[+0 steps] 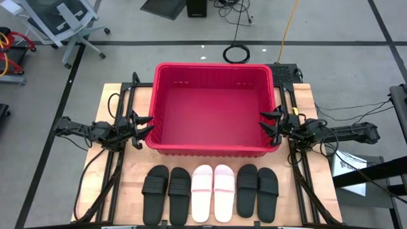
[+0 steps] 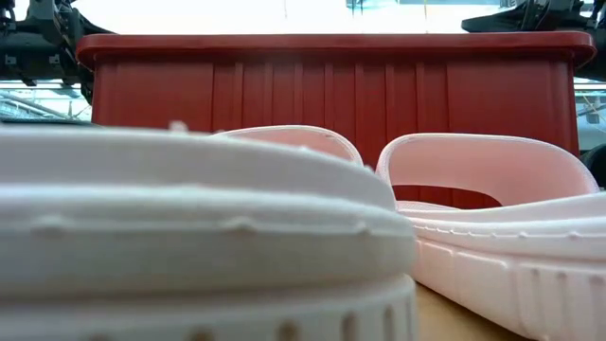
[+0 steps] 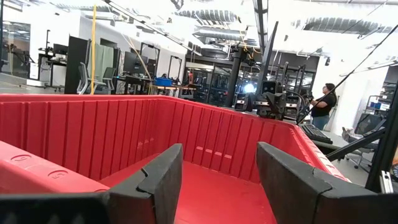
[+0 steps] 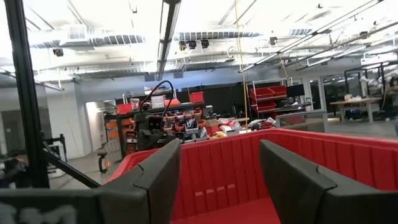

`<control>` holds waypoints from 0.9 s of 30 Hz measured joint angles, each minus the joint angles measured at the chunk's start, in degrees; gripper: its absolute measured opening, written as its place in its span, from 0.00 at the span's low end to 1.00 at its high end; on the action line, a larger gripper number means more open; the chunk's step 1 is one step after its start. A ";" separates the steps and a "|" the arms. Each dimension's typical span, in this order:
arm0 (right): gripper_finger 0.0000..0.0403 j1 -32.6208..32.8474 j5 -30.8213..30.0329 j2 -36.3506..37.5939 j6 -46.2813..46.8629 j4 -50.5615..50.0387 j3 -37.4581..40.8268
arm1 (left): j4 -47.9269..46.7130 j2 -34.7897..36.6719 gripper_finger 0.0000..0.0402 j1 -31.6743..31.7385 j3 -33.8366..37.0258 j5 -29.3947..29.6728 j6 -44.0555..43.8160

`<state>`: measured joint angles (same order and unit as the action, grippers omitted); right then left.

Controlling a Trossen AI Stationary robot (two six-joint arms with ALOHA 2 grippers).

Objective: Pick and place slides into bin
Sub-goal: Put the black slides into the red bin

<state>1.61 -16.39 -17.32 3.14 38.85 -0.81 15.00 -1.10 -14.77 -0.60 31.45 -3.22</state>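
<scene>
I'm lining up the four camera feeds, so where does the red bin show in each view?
High view: the red bin sits mid-table, between both arms, beyond the row of slides.
Low view: its long side wall spans the picture behind the pale slides.
Left wrist view: its inside lies past the open left claw.
Right wrist view: its inside lies past the open right claw.
Shared landmark: the bin's rolled rim.

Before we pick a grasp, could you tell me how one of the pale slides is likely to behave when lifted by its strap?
The pale slides look like moulded foam, so probably light. The wide strap arches upright in the low view, so it likely stays fairly stiff. The flat sole shouldn't roll, though the slide may swing from the strap.
</scene>
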 joint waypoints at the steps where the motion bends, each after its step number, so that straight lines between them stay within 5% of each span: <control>1: 0.51 0.00 0.01 0.02 0.59 0.20 0.01 | -0.01 0.00 0.51 -0.01 0.00 -0.01 -0.02; 18: 0.51 -0.01 0.08 0.04 8.91 4.07 0.01 | 0.08 0.00 0.51 0.00 0.00 -0.02 -0.76; 27: 0.51 -0.01 -0.04 -0.02 23.37 10.76 0.01 | 2.26 0.00 0.51 0.00 0.00 -1.44 -17.62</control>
<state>1.61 -16.43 -17.34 26.51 49.62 -0.80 17.27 -1.10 -14.78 -0.61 30.01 -20.84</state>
